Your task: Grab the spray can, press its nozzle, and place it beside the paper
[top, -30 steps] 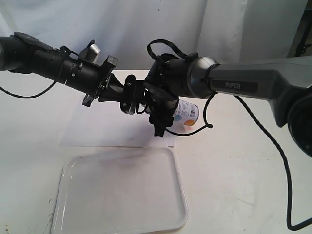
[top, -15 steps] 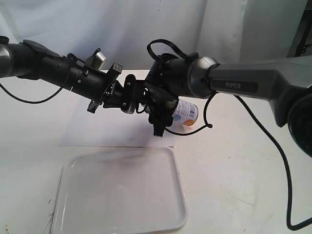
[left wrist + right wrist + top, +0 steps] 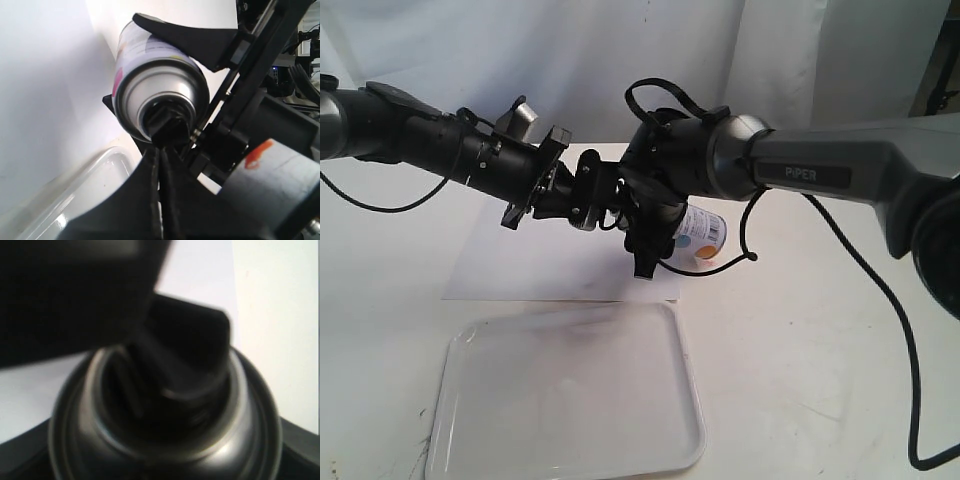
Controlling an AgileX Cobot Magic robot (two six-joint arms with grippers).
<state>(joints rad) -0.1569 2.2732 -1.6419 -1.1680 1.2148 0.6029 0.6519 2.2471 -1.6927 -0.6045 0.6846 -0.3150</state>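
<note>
1. at left gripper: pinched together, tip on small black plastic nozzle; could skid off under an off-centre push.
2. at right gripper: clamped round pale dotted cylindrical spray can, tilted in mid-air; might slide through.
3. below, flat white paper sheet: could get sprayed.

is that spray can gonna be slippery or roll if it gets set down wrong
Probably rigid: the spray can has a metal shoulder and shows no denting where it is clamped. Its glossy round wall could slip or twist in a loose grip. Laid on its side, it would likely roll.
</note>
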